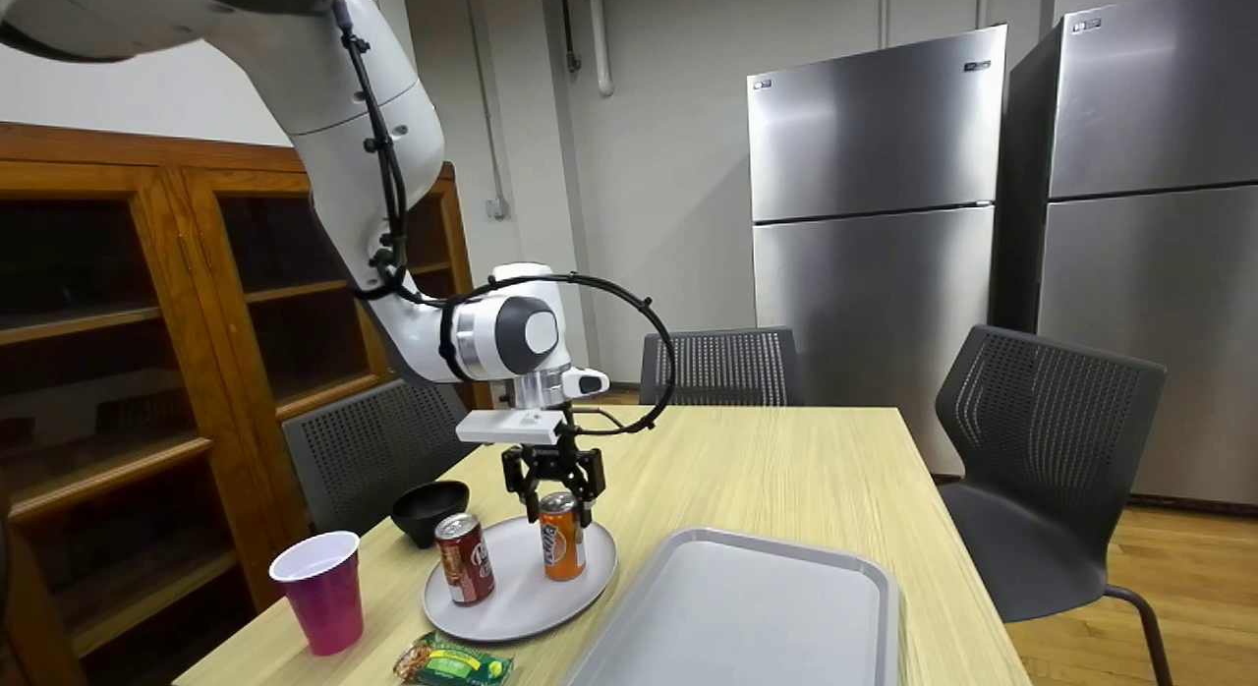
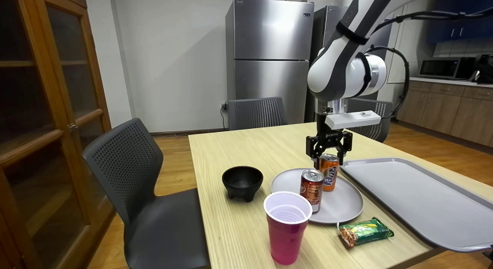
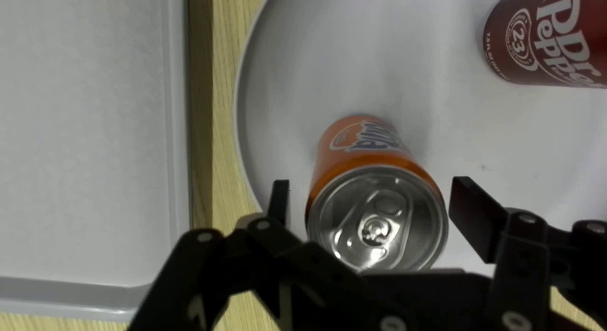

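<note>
My gripper (image 1: 559,512) is open, pointing down over an orange Fanta can (image 1: 562,550). In the wrist view the fingers (image 3: 370,205) stand on either side of the can's silver top (image 3: 377,222), with a gap on both sides. The can stands upright on a round light grey plate (image 1: 516,607). A dark red Dr Pepper can (image 1: 466,563) stands upright on the same plate, apart from the gripper; it also shows in the wrist view (image 3: 550,41). In an exterior view the gripper (image 2: 329,163) straddles the Fanta can (image 2: 330,177), with the Dr Pepper can (image 2: 311,194) nearer the camera.
A grey tray (image 1: 757,607) lies beside the plate. A black bowl (image 2: 242,183), a magenta cup (image 2: 287,238) and a green-wrapped snack bar (image 2: 366,231) are around the plate on the wooden table (image 1: 767,460). Dark chairs (image 1: 1042,470) stand around the table.
</note>
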`<state>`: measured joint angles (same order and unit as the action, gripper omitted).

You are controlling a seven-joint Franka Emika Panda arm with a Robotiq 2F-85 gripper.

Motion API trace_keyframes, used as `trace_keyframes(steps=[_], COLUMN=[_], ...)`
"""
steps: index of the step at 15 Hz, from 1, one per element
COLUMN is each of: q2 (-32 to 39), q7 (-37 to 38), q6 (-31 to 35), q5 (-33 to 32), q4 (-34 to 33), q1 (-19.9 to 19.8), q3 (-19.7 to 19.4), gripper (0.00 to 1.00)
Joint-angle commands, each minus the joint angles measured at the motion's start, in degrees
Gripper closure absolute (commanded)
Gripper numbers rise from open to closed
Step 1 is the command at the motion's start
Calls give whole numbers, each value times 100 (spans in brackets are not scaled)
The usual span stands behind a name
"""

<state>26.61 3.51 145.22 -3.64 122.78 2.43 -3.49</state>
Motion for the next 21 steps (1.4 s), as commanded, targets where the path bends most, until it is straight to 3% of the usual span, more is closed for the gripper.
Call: trace_keyframes(steps=[1, 6, 21], q2=[-249, -558, -1615], q7=[253, 409, 172], q6=[-394, -755, -902], q5=[-144, -329, -253], q4=[-53, -96, 309], q1=[86, 104, -119], q3=[-67, -143, -74], gripper=[0, 0, 0])
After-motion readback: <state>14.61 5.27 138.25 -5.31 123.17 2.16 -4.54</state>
